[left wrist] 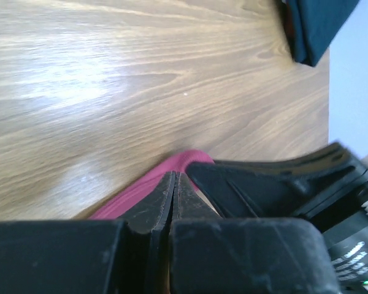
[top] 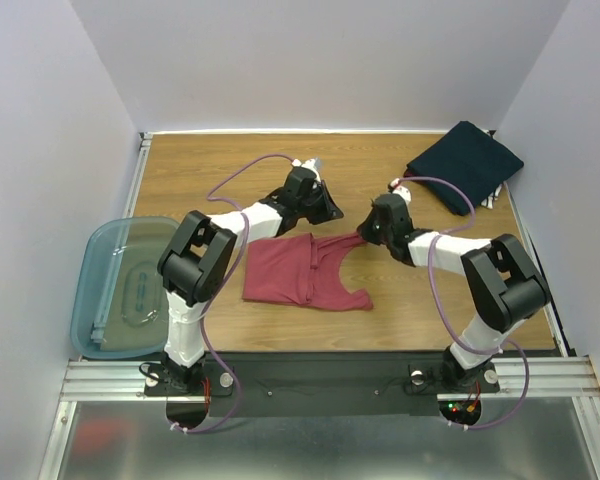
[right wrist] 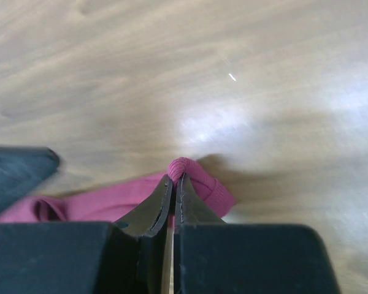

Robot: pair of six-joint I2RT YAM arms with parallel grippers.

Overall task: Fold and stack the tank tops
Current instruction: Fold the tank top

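Observation:
The dusty red tank top [top: 300, 275] lies flat in the middle of the table, its strap end pulled toward the back right. My right gripper [top: 364, 235] is shut on a bunched red strap [right wrist: 199, 184], which bulges past its fingertips [right wrist: 176, 177]. My left gripper [top: 328, 214] sits just left of it with jaws shut [left wrist: 175, 176]. Red cloth [left wrist: 141, 193] lies beyond and below its tip, which is empty. The navy tank top [top: 465, 160] lies folded at the back right corner and also shows in the left wrist view [left wrist: 319, 24].
A translucent teal plastic bin [top: 90, 290] hangs over the table's left edge near the front. Grey walls close in the back and both sides. The right gripper's black body [left wrist: 276, 184] is close beside the left fingers.

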